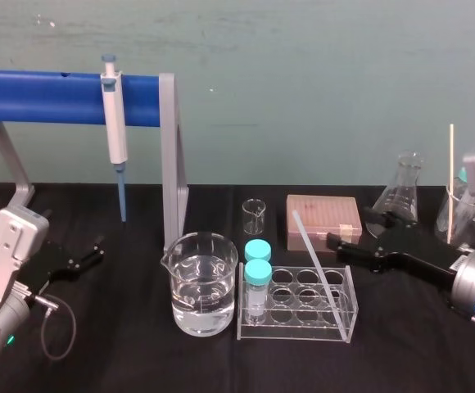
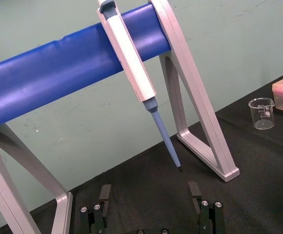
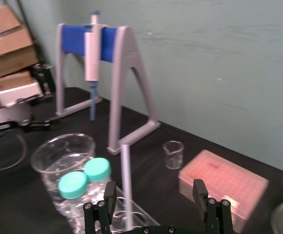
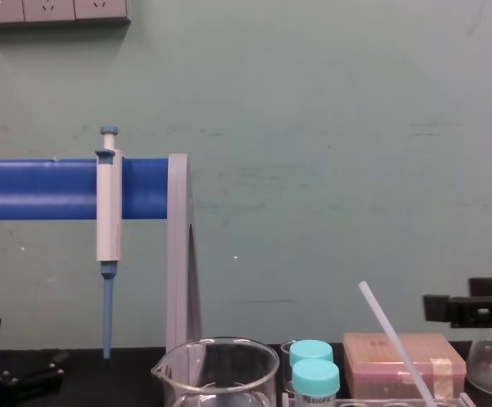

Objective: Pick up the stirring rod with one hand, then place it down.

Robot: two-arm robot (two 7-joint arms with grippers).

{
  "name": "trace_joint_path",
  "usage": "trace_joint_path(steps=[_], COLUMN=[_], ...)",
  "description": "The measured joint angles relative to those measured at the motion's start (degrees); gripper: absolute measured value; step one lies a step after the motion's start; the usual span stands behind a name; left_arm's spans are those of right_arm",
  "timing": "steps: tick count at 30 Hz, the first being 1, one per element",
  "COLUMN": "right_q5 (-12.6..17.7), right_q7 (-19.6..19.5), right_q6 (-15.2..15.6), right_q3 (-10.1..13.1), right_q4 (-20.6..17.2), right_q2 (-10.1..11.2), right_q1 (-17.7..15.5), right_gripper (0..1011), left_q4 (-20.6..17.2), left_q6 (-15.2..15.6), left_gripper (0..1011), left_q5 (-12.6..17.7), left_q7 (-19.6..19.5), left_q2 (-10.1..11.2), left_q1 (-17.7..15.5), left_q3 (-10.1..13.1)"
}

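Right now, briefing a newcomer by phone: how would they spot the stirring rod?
Find the clear rack beside the water beaker. The stirring rod leans slanted in it: long, thin, translucent white, unlike the stubby teal-capped tubes and the tan stick farther right.

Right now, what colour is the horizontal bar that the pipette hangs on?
Blue. The bar shows best in the head view.

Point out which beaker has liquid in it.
The large beaker at the front, left of the tube rack, holds clear liquid; the small beaker farther back is empty.
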Motion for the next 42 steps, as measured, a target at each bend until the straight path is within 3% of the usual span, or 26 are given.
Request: trace_joint_path(steps=[7, 9, 19, 32, 42], right_q5=[-1.4, -2.3, -4.5, -6.9, -6.9], right_q7=[2.1, 2.2, 2.1, 2.2, 2.2], right_q6=[1.3, 2.2, 3.7, 5.3, 5.3], right_q3=[-3.1, -4.6, -7.7, -9.7, -9.6], right_q4=[0.9, 2.0, 5.9, 7.7, 7.7], right_q2=[-0.1, -0.8, -3.6, -4.8, -4.9], right_q1=[2.6, 4.0, 7.9, 10.2, 10.2], right_gripper=[1003, 1003, 1003, 1003, 1003], left_q4=[0.0, 0.0, 0.0, 0.0, 0.0], left_q6=[0.0, 0.0, 0.0, 0.0, 0.0], left_gripper=[1000, 1000, 1000, 1000, 1000], left_q5=[0.0, 0.0, 0.0, 0.0, 0.0], left_q7=[0.0, 0.0, 0.0, 0.0, 0.0], left_q2=[0.0, 0.0, 0.0, 0.0, 0.0], left_q1=[0.0, 0.0, 0.0, 0.0, 0.0], left_q3=[0.0, 0.0, 0.0, 0.0, 0.0])
